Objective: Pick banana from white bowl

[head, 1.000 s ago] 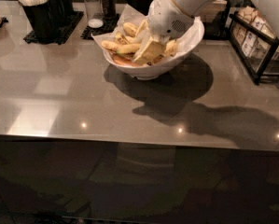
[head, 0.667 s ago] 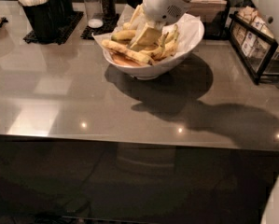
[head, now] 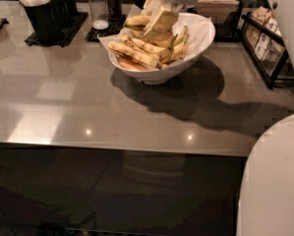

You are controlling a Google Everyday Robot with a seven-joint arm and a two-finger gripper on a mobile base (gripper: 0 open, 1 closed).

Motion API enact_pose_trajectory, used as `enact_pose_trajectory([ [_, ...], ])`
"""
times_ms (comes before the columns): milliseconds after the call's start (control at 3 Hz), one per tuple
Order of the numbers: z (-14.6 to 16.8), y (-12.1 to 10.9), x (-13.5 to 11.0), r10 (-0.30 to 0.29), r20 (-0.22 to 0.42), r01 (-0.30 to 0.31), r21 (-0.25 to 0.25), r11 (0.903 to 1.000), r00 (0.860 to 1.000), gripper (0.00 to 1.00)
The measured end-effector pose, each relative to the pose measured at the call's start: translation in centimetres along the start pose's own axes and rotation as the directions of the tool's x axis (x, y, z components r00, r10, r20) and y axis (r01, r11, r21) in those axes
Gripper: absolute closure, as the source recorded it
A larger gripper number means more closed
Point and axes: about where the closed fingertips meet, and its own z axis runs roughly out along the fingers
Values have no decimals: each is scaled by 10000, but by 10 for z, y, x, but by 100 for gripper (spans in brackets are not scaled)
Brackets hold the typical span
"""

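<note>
The white bowl point(head: 204, 36) stands at the back middle of the grey counter, holding several speckled yellow bananas point(head: 134, 53) on a paper liner. My gripper point(head: 162, 10) reaches in from the top edge, just above the pile. It is shut on one banana point(head: 161, 23), which hangs tilted under it, raised over the other bananas. The gripper's upper part is cut off by the top of the view.
Black cups point(head: 44, 13) with white items stand on a mat at the back left. Two shakers point(head: 98, 10) stand beside the bowl. A basket point(head: 218, 5) sits behind it. A black wire rack point(head: 268, 49) stands at the right. My white body point(head: 277, 181) fills the lower right. The counter's front edge point(head: 112, 147) runs across.
The gripper has risen from down in the bowl to the top of the view, and one banana has come up with it above the pile.
</note>
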Motion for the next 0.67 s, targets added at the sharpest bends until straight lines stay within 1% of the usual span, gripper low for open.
enact_pose_trajectory([
  [333,-24,25,7,1357,1902,-1287,-488,9905,9723,100],
  [667,-57,60,17,2770,3073,-2635,-855,9609,9104,100],
])
